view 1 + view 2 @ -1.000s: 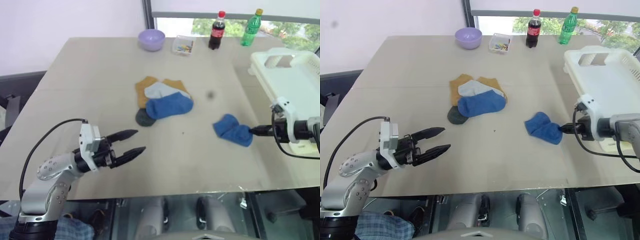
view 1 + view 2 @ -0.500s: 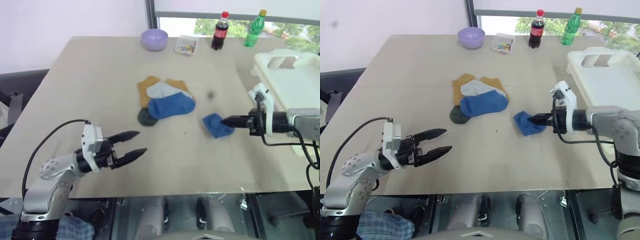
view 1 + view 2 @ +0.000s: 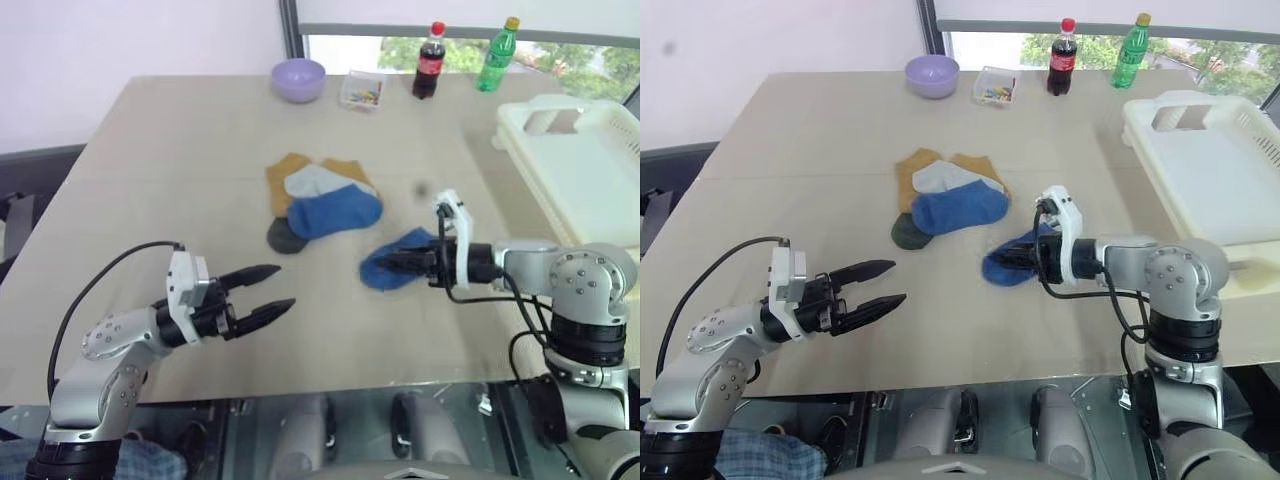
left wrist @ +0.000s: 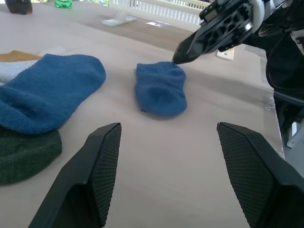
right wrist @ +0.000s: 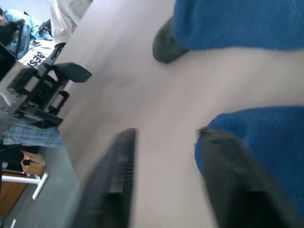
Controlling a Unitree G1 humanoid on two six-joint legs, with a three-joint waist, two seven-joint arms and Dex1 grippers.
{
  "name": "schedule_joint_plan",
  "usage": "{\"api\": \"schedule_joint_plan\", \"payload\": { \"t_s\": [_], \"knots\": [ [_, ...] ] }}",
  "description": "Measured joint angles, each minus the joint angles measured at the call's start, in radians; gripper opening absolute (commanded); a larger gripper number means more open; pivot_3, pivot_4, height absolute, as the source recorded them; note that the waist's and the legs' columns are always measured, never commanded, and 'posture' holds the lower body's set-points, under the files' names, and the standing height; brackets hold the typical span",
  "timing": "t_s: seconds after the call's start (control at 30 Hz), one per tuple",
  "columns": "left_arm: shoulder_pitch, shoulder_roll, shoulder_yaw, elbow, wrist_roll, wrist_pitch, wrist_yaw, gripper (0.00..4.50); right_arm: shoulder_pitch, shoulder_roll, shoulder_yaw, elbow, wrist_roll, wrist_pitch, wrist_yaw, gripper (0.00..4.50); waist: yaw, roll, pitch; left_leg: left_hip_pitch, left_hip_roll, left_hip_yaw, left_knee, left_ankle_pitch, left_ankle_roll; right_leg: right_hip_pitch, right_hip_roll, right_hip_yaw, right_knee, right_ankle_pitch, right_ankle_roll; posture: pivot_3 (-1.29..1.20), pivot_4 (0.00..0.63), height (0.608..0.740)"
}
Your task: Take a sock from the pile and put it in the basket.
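Nearest the robot, the left gripper (image 3: 272, 288) hovers over the front part of the bench (image 3: 170, 170), its two black fingers spread apart with nothing between them, pointing toward the middle of the surface. In the left wrist view those fingers (image 4: 97, 166) frame a loose blue sock (image 4: 160, 89) lying flat on the bench.

A little farther in and to the right, the right gripper (image 3: 392, 264) reaches in from the right side, pointing left and slightly down. Its tips are over the left-hand part of the loose blue sock (image 3: 392, 268). In the right wrist view the two fingers (image 5: 111, 178) stand apart, with bare bench between them and blue sock fabric by one of them; the sock rests on the bench and is not clamped.

Just beyond that sock sits the pile (image 3: 320, 198): a mustard-orange sock underneath, a light grey one on it, a blue one across the front, and a dark grey-green one poking out at the near left corner. The loose sock lies near the pile but apart from it.

The basket (image 3: 580, 165), white with slotted sides, sits at the right edge of the bench, well apart from the socks.

Along the far edge stand a lilac bowl (image 3: 299, 78), a small clear box (image 3: 362, 91) with coloured bits, a dark cola bottle (image 3: 429, 61) and a green bottle (image 3: 499, 56).
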Motion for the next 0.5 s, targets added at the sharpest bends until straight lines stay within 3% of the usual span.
{"api": "schedule_joint_plan", "payload": {
  "t_s": [0.13, 0.23, 0.37, 0.5],
  "knots": [
    [-0.001, -0.001, -0.001, 0.000, 0.000, 0.000, 0.001, 3.45, 0.008, -0.112, -0.007, 0.021, -0.050, -0.103, 0.020, 2.91, -0.002, 0.000, 0.000, 0.000, 0.000, 0.000, 0.000, 0.000, 0.000, 0.000, 0.000, 0.000, 0.000, 0.000, 0.000, 0.00, 0.150, 0.733],
    [0.000, -0.006, -0.001, 0.000, 0.001, 0.000, 0.001, 3.45, 0.068, -0.241, 0.079, 0.093, -0.186, -0.299, 0.072, 2.91, -0.005, 0.000, 0.000, 0.001, 0.000, 0.000, 0.000, 0.000, 0.000, 0.000, 0.001, 0.000, 0.000, 0.000, 0.000, 0.00, 0.150, 0.733],
    [0.000, -0.007, -0.002, 0.000, 0.002, 0.000, 0.002, 3.45, 0.137, -0.305, 0.238, 0.191, -0.356, -0.525, 0.140, 2.91, -0.009, 0.000, 0.000, 0.002, 0.000, 0.001, 0.000, 0.000, 0.000, 0.000, 0.002, 0.001, 0.000, 0.000, 0.000, 0.00, 0.150, 0.733],
    [0.002, -0.007, -0.002, 0.000, 0.001, 0.001, 0.004, 3.45, 0.160, -0.305, 0.279, 0.210, -0.390, -0.576, 0.180, 2.91, -0.007, 0.000, 0.000, 0.002, 0.001, 0.001, 0.000, 0.000, 0.000, 0.000, 0.002, 0.001, 0.001, 0.000, 0.000, 0.00, 0.150, 0.733]
  ]
}}
